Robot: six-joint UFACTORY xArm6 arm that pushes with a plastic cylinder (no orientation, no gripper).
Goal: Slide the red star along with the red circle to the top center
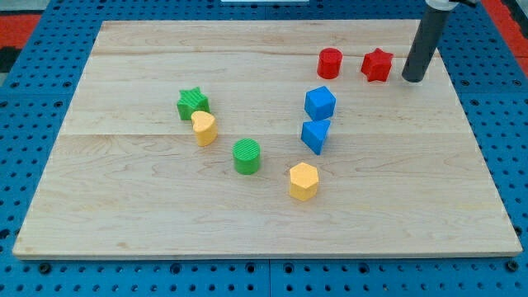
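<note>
The arm carries no hand or jaws to open or close, only a straight dark rod. Its tip [412, 79] rests on the wooden board [247, 223] just to the view's right of the red star [377, 65], close to it but apparently not touching. The red star lies near the board's top edge, right of centre. The red circle [330, 63] sits just to the view's left of the star, a small gap between them.

Assessment of the step: tip, star and circle stand almost in one line. A steady push toward the view's left should drive the star into the circle and carry both toward the top centre. The tip ought to meet the star squarely at mid-height of its outline; an off-centre contact would likely turn the star or let the circle slip aside.

Surroundings: the blue cube [320, 103] and blue triangle [315, 135] lie below the circle, clear of the leftward path. The green star [193, 103], yellow heart [205, 128], green cylinder [247, 156] and yellow hexagon [303, 181] stand well apart. Nothing obstructs the route along the top edge.
</note>
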